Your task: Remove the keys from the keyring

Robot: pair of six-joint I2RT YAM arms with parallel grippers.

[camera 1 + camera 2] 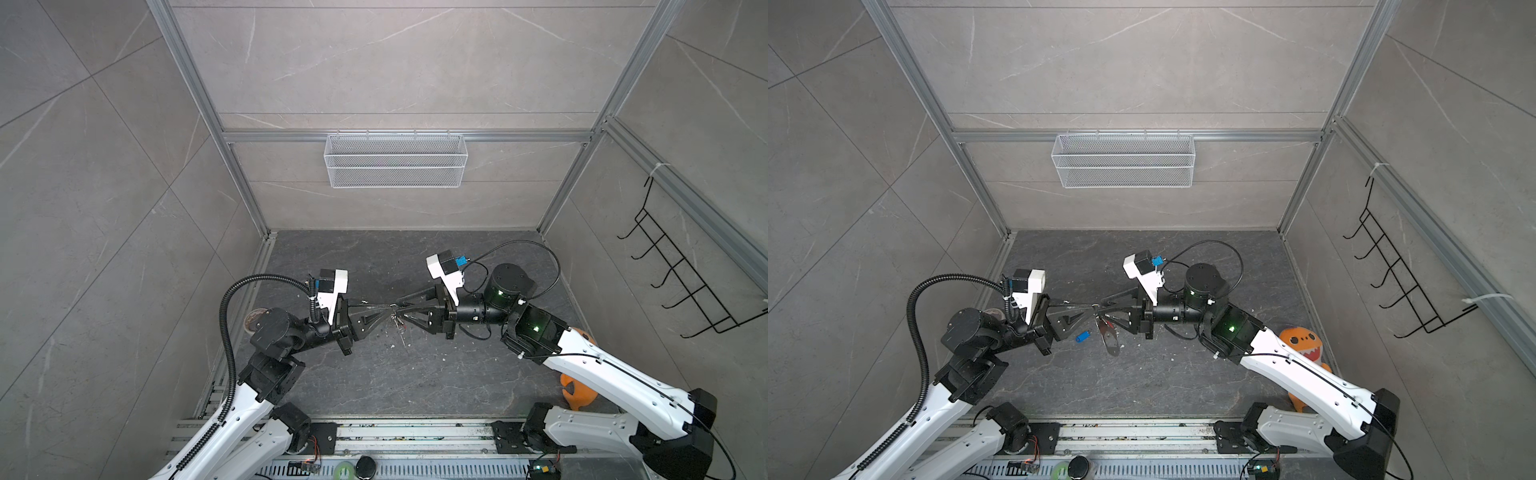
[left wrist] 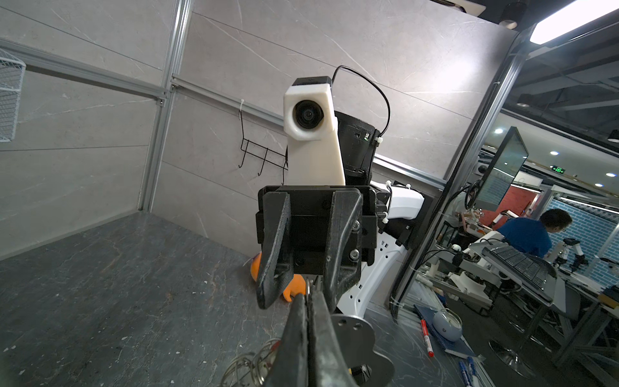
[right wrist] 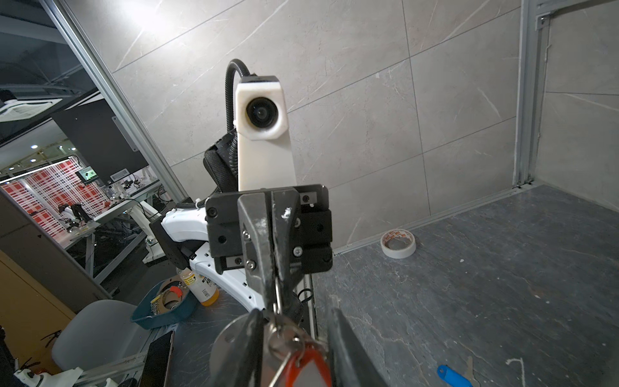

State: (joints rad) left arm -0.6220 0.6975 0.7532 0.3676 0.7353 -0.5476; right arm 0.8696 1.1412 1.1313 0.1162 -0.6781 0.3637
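My left gripper [image 1: 392, 307] is shut on a small silver ring of the keyring [image 2: 307, 287] and holds it up above the floor. From that ring hang more rings [image 2: 251, 363], the flat grey tag [image 1: 1109, 340] and the red key [image 3: 308, 365]. My right gripper [image 3: 294, 311] faces the left one, and its fingers stand apart on either side of the rings and the red key. In a top view its tips [image 1: 400, 309] meet the left tips. The blue key [image 1: 1084, 336] lies loose on the dark floor below the left gripper. It also shows in the right wrist view as the blue key [image 3: 452, 375].
A tape roll [image 3: 398, 243] lies by the left wall behind the left arm. An orange toy [image 1: 1304, 340] sits at the right wall beside the right arm. A white wire basket [image 1: 395, 160] hangs on the back wall and a black hook rack [image 1: 681, 270] on the right wall.
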